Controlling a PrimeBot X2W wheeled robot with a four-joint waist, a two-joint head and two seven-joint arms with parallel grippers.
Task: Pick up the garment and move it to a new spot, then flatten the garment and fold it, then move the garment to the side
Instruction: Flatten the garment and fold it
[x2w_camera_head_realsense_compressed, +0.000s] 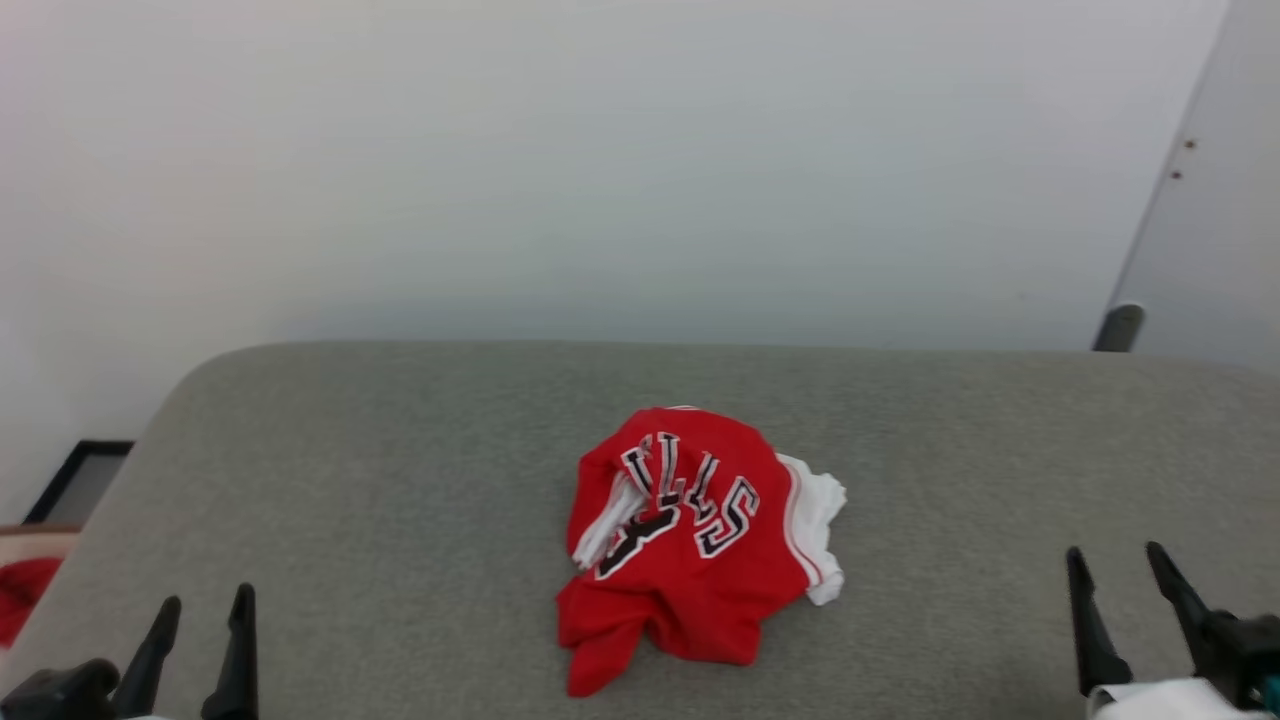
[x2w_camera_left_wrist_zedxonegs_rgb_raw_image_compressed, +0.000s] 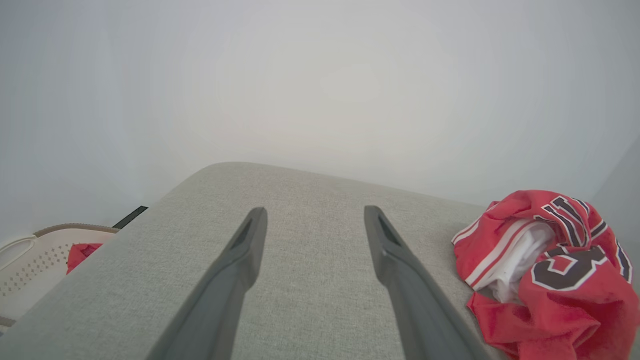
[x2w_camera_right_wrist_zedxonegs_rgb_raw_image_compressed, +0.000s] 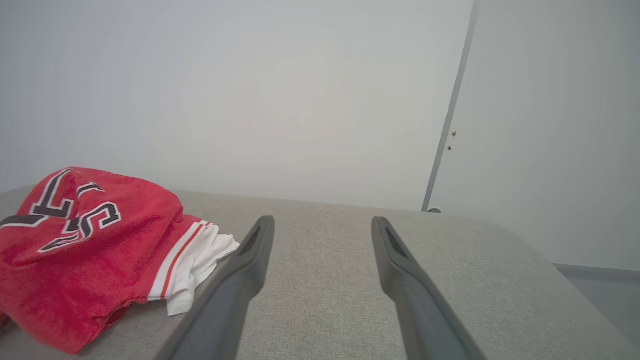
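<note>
The garment (x2w_camera_head_realsense_compressed: 690, 550) is seen crumpled in a heap near the middle of the grey worktop (x2w_camera_head_realsense_compressed: 400, 450), its black lettering turned upward and a white sleeve spilled out at its right. The left gripper (x2w_camera_head_realsense_compressed: 207, 597) is held open at the near left, the right gripper (x2w_camera_head_realsense_compressed: 1113, 550) open at the near right; both are kept apart from the garment, with nothing between their fingers. A cream basket (x2w_camera_left_wrist_zedxonegs_rgb_raw_image_compressed: 30, 265) holding a red cloth (x2w_camera_left_wrist_zedxonegs_rgb_raw_image_compressed: 80, 252) is set beyond the worktop's left end.

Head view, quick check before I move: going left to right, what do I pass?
Red cloth at the edge → left gripper, fingers open → garment, crumpled → right gripper, fingers open.
</note>
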